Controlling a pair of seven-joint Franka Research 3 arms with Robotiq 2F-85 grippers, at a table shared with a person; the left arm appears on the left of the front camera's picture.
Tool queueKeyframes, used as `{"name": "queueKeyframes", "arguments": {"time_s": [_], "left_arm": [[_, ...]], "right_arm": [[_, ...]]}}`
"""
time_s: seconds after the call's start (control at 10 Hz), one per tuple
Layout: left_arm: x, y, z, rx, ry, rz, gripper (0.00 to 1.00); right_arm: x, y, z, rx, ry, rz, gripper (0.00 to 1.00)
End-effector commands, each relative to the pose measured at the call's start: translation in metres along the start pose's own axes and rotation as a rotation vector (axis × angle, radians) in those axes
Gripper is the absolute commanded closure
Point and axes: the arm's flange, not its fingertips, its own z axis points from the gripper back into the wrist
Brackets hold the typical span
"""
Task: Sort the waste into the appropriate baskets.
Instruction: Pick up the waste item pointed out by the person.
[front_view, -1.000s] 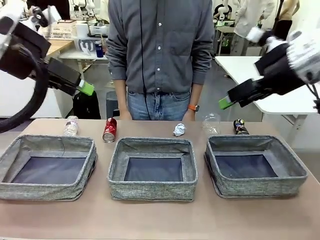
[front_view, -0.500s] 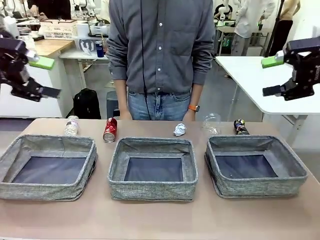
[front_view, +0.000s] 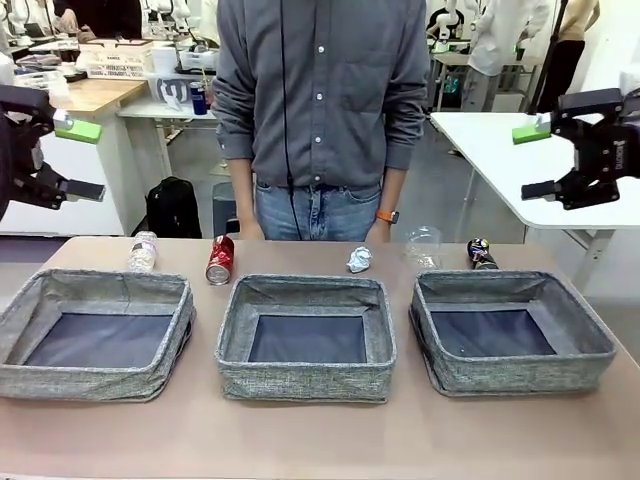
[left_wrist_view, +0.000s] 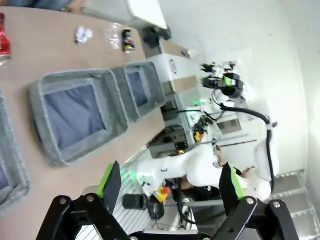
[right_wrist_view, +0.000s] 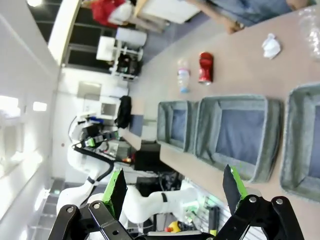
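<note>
Along the table's far side lie a crushed clear bottle (front_view: 142, 251), a red soda can (front_view: 219, 259), a crumpled paper ball (front_view: 358, 260), a clear cup (front_view: 423, 246) and a dark can (front_view: 481, 253). In front of them stand three grey baskets: left (front_view: 90, 383), middle (front_view: 305, 381), right (front_view: 520, 373), with nothing inside. My left gripper (front_view: 82, 160) (left_wrist_view: 171, 182) hangs open, high above the table at the left edge. High at the right edge, my right gripper (front_view: 535, 160) (right_wrist_view: 175, 190) is open too. Both are far from the waste and hold nothing.
A person in a grey shirt (front_view: 320, 90) stands at the far side behind the waste, hands hanging down. A white table (front_view: 500, 150) is behind at the right, a wooden desk (front_view: 95, 95) behind at the left. Bare tabletop (front_view: 320, 440) runs in front of the baskets.
Both arms have pulled back from over the table toward the picture's sides and turned their wrists. The grippers stayed open. The waste and baskets have not moved.
</note>
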Motion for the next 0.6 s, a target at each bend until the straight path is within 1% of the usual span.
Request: {"name": "queueKeyframes", "arguments": {"time_s": [0.0,0.5], "left_arm": [[0.0015,-0.0005,0.0021,-0.059,0.009,-0.023,0.00],[0.0015,-0.0005,0.0021,-0.059,0.009,-0.023,0.00]], "right_arm": [[0.0006,0.0023,0.0034,0.042,0.005,0.010,0.00],[0.0006,0.0023,0.0034,0.042,0.005,0.010,0.00]]}}
